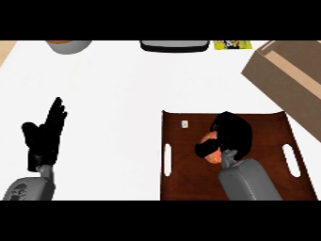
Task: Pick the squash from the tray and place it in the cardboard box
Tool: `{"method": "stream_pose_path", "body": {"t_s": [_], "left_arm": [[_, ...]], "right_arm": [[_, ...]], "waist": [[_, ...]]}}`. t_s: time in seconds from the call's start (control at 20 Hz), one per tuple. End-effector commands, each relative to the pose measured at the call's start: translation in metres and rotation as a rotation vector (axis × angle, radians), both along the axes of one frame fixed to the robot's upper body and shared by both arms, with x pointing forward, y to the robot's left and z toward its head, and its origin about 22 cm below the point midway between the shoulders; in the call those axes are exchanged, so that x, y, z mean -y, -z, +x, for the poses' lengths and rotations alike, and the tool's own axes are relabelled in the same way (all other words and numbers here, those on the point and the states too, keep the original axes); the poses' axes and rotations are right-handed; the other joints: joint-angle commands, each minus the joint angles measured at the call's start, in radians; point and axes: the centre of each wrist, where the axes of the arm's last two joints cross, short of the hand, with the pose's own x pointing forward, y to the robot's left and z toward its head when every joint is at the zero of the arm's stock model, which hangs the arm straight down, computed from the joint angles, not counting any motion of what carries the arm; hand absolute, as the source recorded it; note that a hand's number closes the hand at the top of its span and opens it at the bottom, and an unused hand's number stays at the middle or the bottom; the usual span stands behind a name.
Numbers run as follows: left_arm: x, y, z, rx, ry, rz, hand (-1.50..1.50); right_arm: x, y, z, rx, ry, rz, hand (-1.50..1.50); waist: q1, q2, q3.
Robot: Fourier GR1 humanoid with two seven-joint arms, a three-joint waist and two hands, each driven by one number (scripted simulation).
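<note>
The orange squash (209, 138) is mostly hidden under the black right hand (229, 134) curled round it; only slivers of it show at the hand's left side. The brown rectangular tray (183, 162) is cut off at the view's lower edge, and the tan cardboard box (295, 73) at the right and top. Along the upper edge a grey bowl (69, 46), a dark grey-rimmed dish (174, 46) and a yellow-green packet (232, 44) show only in part. A small white thing (184, 124) on the tray is too small to tell.

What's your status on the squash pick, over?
Black right hand curled round the orange squash, over the dark brown tray. Black left hand open, resting at left. No obstacle seen toward the brown cardboard box, upper right.
</note>
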Motion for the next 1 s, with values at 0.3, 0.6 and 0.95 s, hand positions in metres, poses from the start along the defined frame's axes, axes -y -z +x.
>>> {"method": "stream_pose_path", "body": {"t_s": [0.3, 0.6, 0.95], "left_arm": [[0.009, 0.017, -0.013, -0.02, -0.018, -0.009, 0.0], [0.003, 0.005, -0.002, -0.002, -0.018, -0.011, 0.0], [-0.004, -0.002, -0.013, -0.011, -0.018, -0.017, 0.0]], "right_arm": [[-0.025, -0.074, 0.023, 0.136, -0.132, -0.083, 1.5], [-0.04, -0.137, 0.001, 0.359, -0.096, -0.081, 1.5], [-0.003, -0.197, -0.012, 0.484, -0.003, -0.095, 1.5]], "waist": [[-0.01, -0.004, 0.0], [-0.015, -0.006, 0.0], [-0.013, -0.006, 0.0]]}}
